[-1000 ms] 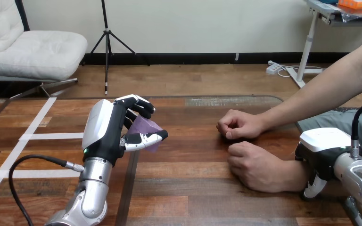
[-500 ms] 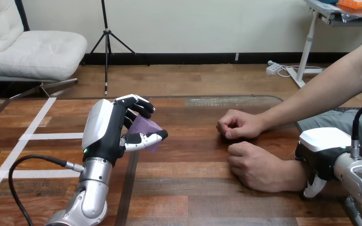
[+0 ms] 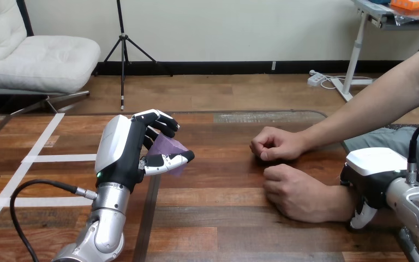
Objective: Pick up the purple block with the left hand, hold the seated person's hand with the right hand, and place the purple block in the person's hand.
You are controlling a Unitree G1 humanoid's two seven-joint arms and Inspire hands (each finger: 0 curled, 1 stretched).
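Note:
My left hand is raised over the table's left half, fingers and thumb curled round the purple block, which shows between them. The person's two hands rest on the table at the right as loose fists: the far hand and the near hand. My right hand sits over the wrist of the near hand, its white shell on top and a finger curled down round the wrist's near side. The left hand and the block are well apart from the person's hands.
The wooden table has white tape lines across its left part. A black cable loops from my left forearm. The person's forearm reaches in from the upper right.

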